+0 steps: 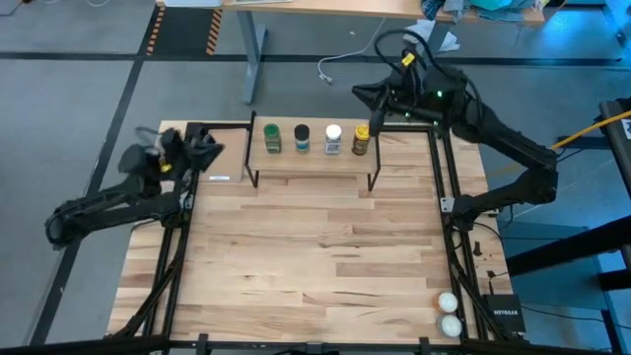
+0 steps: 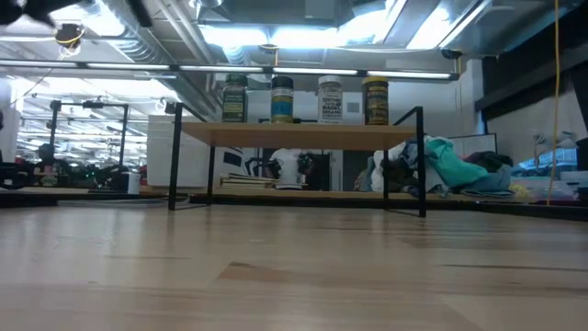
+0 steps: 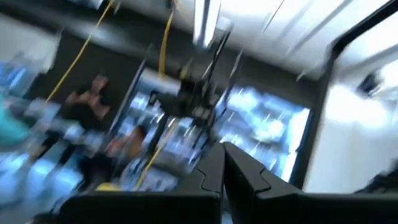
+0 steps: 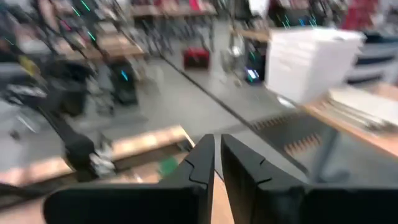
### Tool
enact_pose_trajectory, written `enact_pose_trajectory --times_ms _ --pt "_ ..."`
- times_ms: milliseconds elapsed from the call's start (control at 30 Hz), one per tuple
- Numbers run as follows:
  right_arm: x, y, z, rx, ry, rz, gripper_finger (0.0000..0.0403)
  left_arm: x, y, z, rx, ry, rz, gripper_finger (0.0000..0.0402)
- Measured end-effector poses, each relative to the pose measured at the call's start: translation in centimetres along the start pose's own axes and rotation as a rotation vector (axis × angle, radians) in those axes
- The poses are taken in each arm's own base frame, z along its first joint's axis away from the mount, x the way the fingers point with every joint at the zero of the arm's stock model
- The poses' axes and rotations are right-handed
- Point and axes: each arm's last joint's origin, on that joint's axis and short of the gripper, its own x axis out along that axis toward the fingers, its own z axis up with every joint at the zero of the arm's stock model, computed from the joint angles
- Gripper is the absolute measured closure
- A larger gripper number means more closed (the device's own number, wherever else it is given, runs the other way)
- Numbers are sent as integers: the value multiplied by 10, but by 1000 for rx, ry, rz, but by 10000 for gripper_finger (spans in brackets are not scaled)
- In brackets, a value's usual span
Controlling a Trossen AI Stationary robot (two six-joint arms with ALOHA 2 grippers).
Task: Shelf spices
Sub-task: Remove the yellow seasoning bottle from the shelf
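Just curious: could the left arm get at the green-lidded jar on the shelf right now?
Probably yes. The left gripper sits beside the shelf, and the green-lidded jar is nearest that end, nothing between. Its jaws are shut, so they'd need opening.

Shelf (image 1: pixel 314 161): four jars (image 1: pixel 316 139) in a row on it, the end jar just beside the right gripper (image 1: pixel 362 97); left gripper (image 1: pixel 193 138) beyond the opposite end.
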Motion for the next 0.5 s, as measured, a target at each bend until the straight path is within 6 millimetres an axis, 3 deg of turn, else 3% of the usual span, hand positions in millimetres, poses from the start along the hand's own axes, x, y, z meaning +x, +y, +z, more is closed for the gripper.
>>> enact_pose_trajectory --times_ms 167,267,500 --pt "-3 -24 2 -29 183 -70 360 44 2 15 138 184 -33 402" --pt "-1 -33 0 -26 277 0 334 64 0 25 208 261 -92 402" --pt "13 -36 -16 -100 408 134 191 82 -10 56 452 271 -39 402"
